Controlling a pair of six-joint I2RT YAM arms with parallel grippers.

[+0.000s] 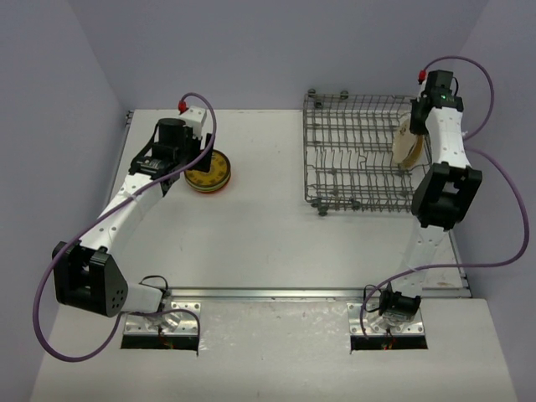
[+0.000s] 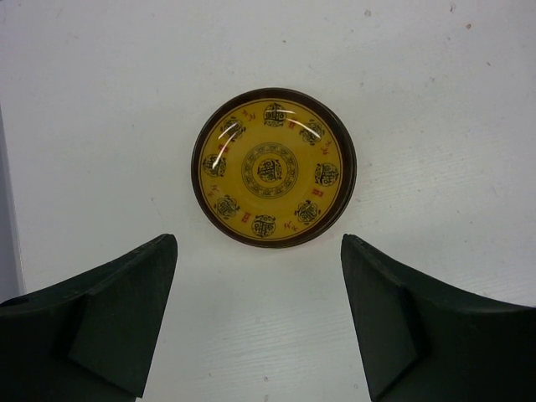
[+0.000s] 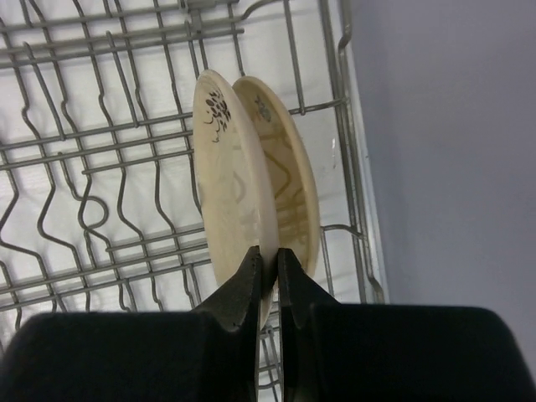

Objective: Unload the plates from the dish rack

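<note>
The grey wire dish rack (image 1: 352, 159) stands at the back right. Two tan plates (image 1: 408, 142) stand on edge, close together, at its right end. My right gripper (image 1: 416, 124) reaches down from above them. In the right wrist view it (image 3: 268, 255) is shut on the rim of the left tan plate (image 3: 230, 184); the other plate (image 3: 293, 180) stands just right of it, among the rack wires (image 3: 109, 142). A yellow patterned plate (image 1: 208, 170) tops a stack at the left, with orange-red and green rims below. My left gripper (image 1: 172, 176) is open and empty above the table beside it (image 2: 258, 251), near the plate (image 2: 274, 167).
The rack's raised right side (image 3: 356, 159) runs close to the held plate, with the grey wall just beyond. The table's far edge lies behind the rack. Purple cables loop from both arms.
</note>
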